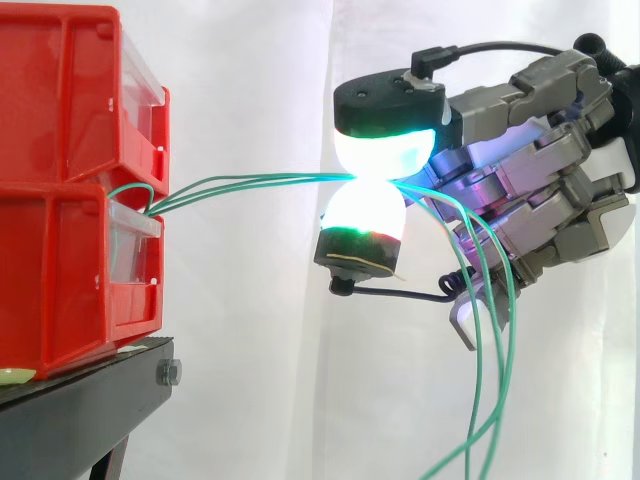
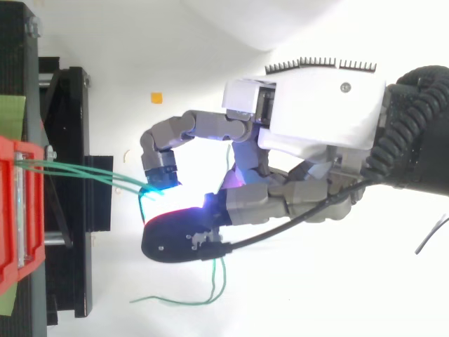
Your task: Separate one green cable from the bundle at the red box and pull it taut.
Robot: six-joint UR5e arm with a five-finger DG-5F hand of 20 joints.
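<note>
Grey multi-fingered robot hand (image 1: 530,190): pinching thin green cables (image 1: 250,181) between two glowing pads (image 1: 385,150); cables running nearly level from stacked red plastic bins (image 1: 60,250), hanging slack beyond the pinch.

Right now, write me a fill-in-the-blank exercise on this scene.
The ____ cables come out of the red bins. The bins rest on a ____ stand. The hand, pinching the cables between glowing pads, enters the side view from the ____. Past the hand the cables hang toward that view's ____ edge.
Missing words: green; black; right; bottom.
</note>
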